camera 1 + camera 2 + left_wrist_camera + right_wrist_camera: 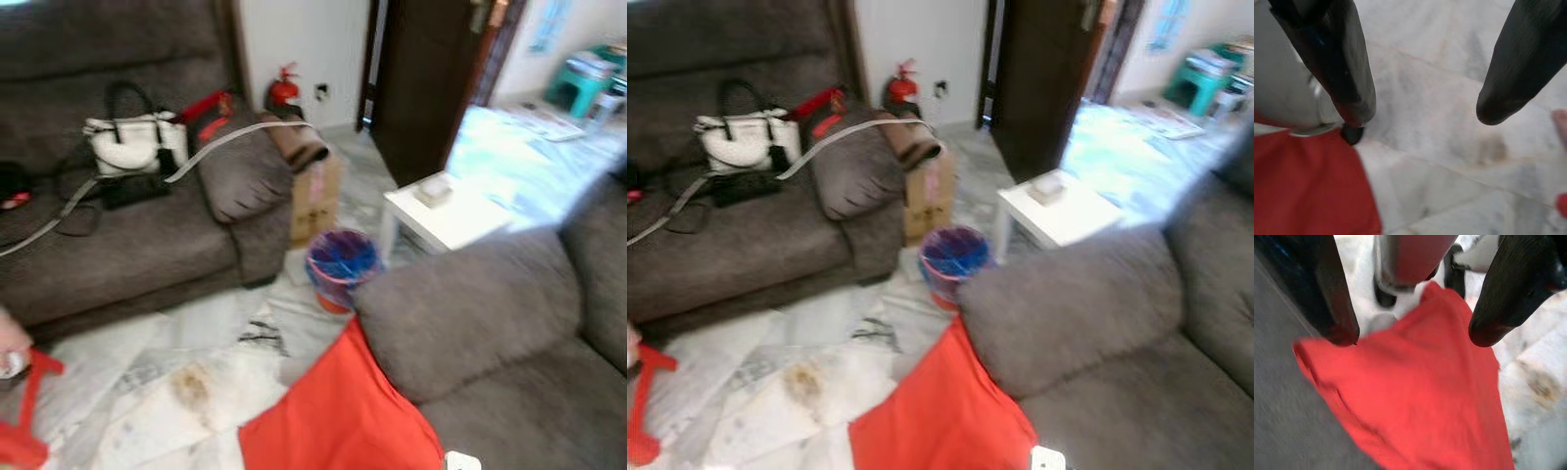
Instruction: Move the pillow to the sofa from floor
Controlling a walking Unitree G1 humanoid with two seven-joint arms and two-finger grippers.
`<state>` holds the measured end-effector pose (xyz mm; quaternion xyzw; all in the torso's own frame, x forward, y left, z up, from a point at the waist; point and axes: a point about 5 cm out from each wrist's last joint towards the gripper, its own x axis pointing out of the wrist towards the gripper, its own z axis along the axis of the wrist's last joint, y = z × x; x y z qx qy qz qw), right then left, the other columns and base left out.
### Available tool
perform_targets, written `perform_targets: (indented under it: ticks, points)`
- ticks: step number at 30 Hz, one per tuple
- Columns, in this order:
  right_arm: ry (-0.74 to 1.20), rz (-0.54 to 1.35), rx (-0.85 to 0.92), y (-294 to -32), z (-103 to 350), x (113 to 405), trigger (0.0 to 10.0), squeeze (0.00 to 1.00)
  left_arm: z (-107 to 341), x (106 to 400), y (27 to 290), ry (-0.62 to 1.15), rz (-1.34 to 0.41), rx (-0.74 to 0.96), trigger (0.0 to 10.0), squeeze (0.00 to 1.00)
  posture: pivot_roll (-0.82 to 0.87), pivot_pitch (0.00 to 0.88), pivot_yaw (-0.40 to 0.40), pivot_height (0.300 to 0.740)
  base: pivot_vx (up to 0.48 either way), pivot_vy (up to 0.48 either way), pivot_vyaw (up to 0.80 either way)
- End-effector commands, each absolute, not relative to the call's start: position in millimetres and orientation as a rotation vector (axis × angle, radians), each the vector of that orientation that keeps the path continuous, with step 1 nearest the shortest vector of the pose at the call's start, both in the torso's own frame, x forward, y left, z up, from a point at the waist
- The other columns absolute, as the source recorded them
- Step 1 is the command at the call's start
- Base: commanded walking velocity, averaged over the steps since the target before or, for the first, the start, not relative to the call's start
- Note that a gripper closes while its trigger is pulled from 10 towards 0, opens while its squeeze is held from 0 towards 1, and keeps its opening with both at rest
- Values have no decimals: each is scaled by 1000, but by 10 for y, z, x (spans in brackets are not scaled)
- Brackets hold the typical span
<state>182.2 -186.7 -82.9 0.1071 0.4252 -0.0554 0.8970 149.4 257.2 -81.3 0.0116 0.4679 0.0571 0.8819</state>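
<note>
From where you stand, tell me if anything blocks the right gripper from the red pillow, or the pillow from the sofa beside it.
Nothing visible does. The right gripper hangs open directly above the red pillow, which lies on the marble floor against the grey sofa on the robot's right. That sofa's arm and seat look bare beside the pillow.

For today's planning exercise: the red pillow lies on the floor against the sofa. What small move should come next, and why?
Probably lower the right gripper onto the red pillow: its fingers are open just above it, and the pillow lies ungrasped on the floor beside the sofa.
</note>
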Motion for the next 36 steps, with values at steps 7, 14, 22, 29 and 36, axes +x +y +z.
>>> perform_targets:
  ticks: [7,14,22,29,36]
  points:
    - [853,-127,229,-1956,-788,1876,10000,0,-802,1570,2475,925,94,7,10000,0,105,118,6,740,0,0,0]
    - [713,-81,230,-1949,-604,2170,10000,0,-548,2026,2434,702,66,4,10000,0,104,116,5,740,0,0,0]
    - [514,-15,210,-1980,-324,2493,10000,0,68,2685,2366,297,9,15,10000,0,91,103,20,740,0,0,0]
    - [416,-21,217,-2094,-260,2464,10000,0,154,2594,2304,171,-14,31,10000,0,89,88,28,740,0,0,0]
    - [365,-49,231,-2198,-297,2284,10000,0,321,2461,2404,73,21,81,10000,0,115,61,35,740,0,0,0]
